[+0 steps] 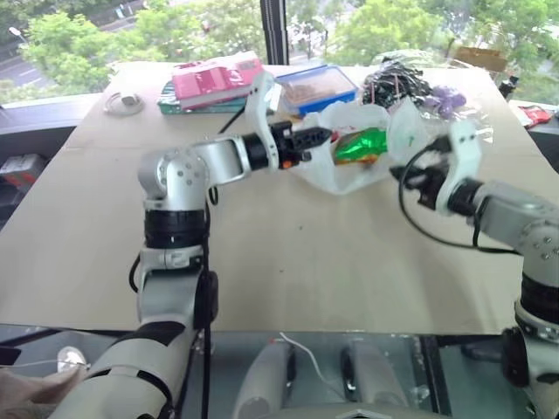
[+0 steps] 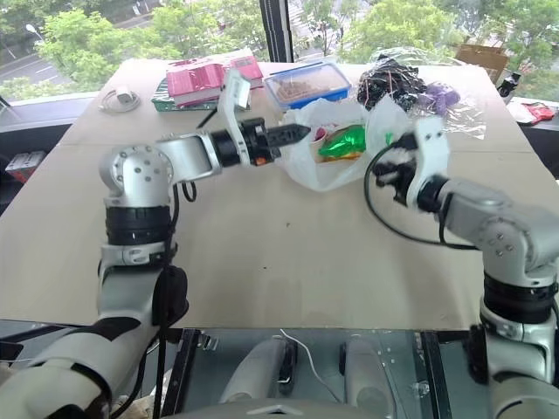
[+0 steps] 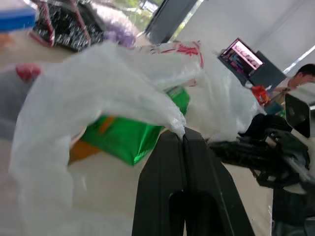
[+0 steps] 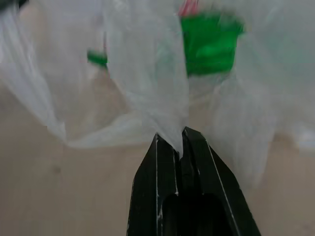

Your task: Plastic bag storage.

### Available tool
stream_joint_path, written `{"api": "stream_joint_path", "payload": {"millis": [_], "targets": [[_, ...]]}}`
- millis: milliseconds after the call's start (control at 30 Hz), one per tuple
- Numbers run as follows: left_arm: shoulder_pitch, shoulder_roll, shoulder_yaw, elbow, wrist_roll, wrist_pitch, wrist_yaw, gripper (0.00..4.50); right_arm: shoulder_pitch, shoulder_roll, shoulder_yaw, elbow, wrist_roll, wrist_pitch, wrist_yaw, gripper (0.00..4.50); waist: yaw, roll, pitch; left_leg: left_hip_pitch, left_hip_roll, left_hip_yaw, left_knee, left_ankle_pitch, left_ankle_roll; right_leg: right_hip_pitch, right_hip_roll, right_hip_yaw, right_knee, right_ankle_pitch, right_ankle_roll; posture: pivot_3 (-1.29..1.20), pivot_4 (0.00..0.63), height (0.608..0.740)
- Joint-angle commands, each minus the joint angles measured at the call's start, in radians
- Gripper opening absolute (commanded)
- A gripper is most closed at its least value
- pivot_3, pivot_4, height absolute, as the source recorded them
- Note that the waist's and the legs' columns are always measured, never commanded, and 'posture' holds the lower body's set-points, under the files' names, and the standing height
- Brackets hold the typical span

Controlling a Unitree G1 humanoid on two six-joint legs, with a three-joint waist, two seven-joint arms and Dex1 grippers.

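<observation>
Arms are reaching in from both sides toward the middle of the cardboard-covered table (image 1: 288,262), each one pinching an edge of the plastic bag (image 1: 349,175). The left arm is bending at a raised elbow and running its forearm roughly level, forward and toward the right, so that the left gripper (image 1: 325,137) is meeting the bag's left side; in the left wrist view its two black fingers (image 3: 165,167) are pressing together with a twist of white film caught at their tips. The right arm is coming in from the right edge with its forearm angling toward the left and tipping slightly downward, and the right gripper (image 2: 377,172) is sitting at the bag's right side; the right wrist view shows its fingers (image 4: 197,162) clamping tight on a gathered fold of the same film.

Between the two grippers the bag is hanging as a loose, crumpled white pouch with its lower part resting on or just above the tabletop; I cannot tell which. A glossy green snack packet (image 1: 360,146) is showing through the thin plastic in the bag's middle, and red print (image 3: 184,49) is showing along the bag's upper edge.

Beyond the bag, toward the window, a blue-rimmed food container (image 1: 319,87), a pink box (image 1: 210,80) and a crumpled black plastic bag (image 1: 393,83) are lying on the table's far part.
</observation>
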Motion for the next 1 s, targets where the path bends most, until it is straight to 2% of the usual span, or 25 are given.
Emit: {"api": "stream_joint_path", "payload": {"millis": [33,100,133,167,233,267,333,467,567,633,700,867,1000], "targets": [[0.062,0.039,0.025,-0.130,-0.069,0.003,-0.078,0.27,0.058,-0.087,0.018,-0.090,-0.075,-0.084,0.056,0.27,0.000,0.000,0.000,0.000,0.000,0.000,0.000,0.000,0.000,0.000,0.000,0.000,0.000,0.000,0.000,0.00,0.150,0.732],[0.105,0.075,0.026,-0.204,-0.085,0.002,-0.104,0.76,0.102,-0.125,0.017,-0.130,-0.086,-0.118,0.098,0.79,-0.001,0.000,0.000,0.000,0.000,0.000,-0.001,0.000,-0.001,0.000,0.000,0.001,-0.001,0.000,0.000,0.00,0.150,0.732],[0.120,0.090,0.023,-0.229,-0.084,-0.003,-0.105,1.33,0.118,-0.135,0.013,-0.142,-0.093,-0.130,0.106,1.38,-0.002,0.000,0.000,0.000,0.001,0.001,-0.001,0.000,-0.001,0.000,0.000,0.001,-0.001,0.000,0.000,0.00,0.150,0.732],[0.151,0.121,0.017,-0.262,-0.072,-0.013,-0.113,1.68,0.146,-0.152,-0.006,-0.170,-0.093,-0.148,0.125,1.74,-0.001,0.000,0.000,0.000,0.001,0.001,-0.001,0.000,-0.001,0.000,0.000,0.001,-0.002,0.000,0.000,0.00,0.150,0.732],[0.252,0.169,0.023,-0.346,-0.037,-0.089,-0.143,2.63,0.223,-0.227,-0.030,-0.237,-0.131,-0.208,0.181,2.77,-0.001,0.000,0.000,0.001,0.002,0.001,-0.002,0.000,0.000,0.000,-0.001,0.001,-0.002,0.000,0.000,0.00,0.150,0.732],[0.305,0.200,0.033,-0.381,-0.029,-0.114,-0.159,2.64,0.271,-0.253,-0.058,-0.269,-0.137,-0.230,0.206,3.18,0.000,0.000,0.000,0.003,0.002,0.002,-0.003,0.000,0.000,0.002,-0.002,0.002,-0.003,0.000,-0.001,0.00,0.150,0.732],[0.391,0.272,0.028,-0.431,-0.003,-0.169,-0.217,2.64,0.357,-0.276,-0.124,-0.316,-0.130,-0.266,0.248,4.31,0.002,0.000,0.000,0.009,0.003,-0.001,-0.005,0.000,0.000,0.011,-0.002,0.000,-0.009,0.000,0.000,0.00,0.150,0.732],[0.579,0.432,0.063,-0.470,0.071,-0.319,-0.358,2.64,0.615,-0.287,-0.362,-0.428,-0.101,-0.309,0.363,4.31,0.020,0.000,0.000,0.009,0.004,-0.005,-0.005,-0.001,0.001,0.015,-0.001,-0.002,-0.017,0.000,0.000,0.00,0.150,0.732],[0.696,0.503,0.108,-0.453,0.118,-0.417,-0.430,2.64,0.783,-0.254,-0.527,-0.491,-0.078,-0.314,0.422,4.31,0.036,0.001,-0.001,0.009,0.004,-0.005,-0.005,-0.002,0.001,0.017,-0.003,-0.003,-0.019,-0.001,-0.001,0.00,0.150,0.732],[0.730,0.524,0.131,-0.441,0.121,-0.443,-0.445,2.64,0.864,-0.237,-0.592,-0.514,-0.090,-0.334,0.445,4.31,0.048,0.001,-0.001,0.009,0.004,-0.006,-0.005,-0.002,0.002,0.018,-0.004,-0.004,-0.021,-0.001,-0.002,0.00,0.150,0.732],[0.739,0.523,0.149,-0.428,0.110,-0.446,-0.441,2.64,0.899,-0.207,-0.618,-0.520,-0.101,-0.367,0.439,4.31,0.053,0.000,-0.002,0.008,0.004,-0.007,-0.005,-0.002,0.002,0.019,-0.005,-0.006,-0.023,-0.002,-0.004,0.00,0.150,0.732],[0.738,0.506,0.112,-0.433,0.122,-0.465,-0.433,2.64,0.846,-0.173,-0.524,-0.469,-0.199,-0.424,0.335,4.31,0.048,0.000,-0.003,0.009,0.005,-0.007,-0.005,-0.003,0.000,0.020,-0.006,-0.007,-0.026,-0.002,-0.003,0.00,0.150,0.732],[0.743,0.517,0.131,-0.426,0.108,-0.460,-0.443,2.64,0.923,-0.143,-0.587,-0.473,-0.161,-0.399,0.369,4.31,0.052,0.001,-0.003,0.008,0.005,-0.008,-0.009,-0.002,0.001,0.019,-0.006,-0.009,-0.028,-0.002,-0.003,0.00,0.150,0.732]]}}
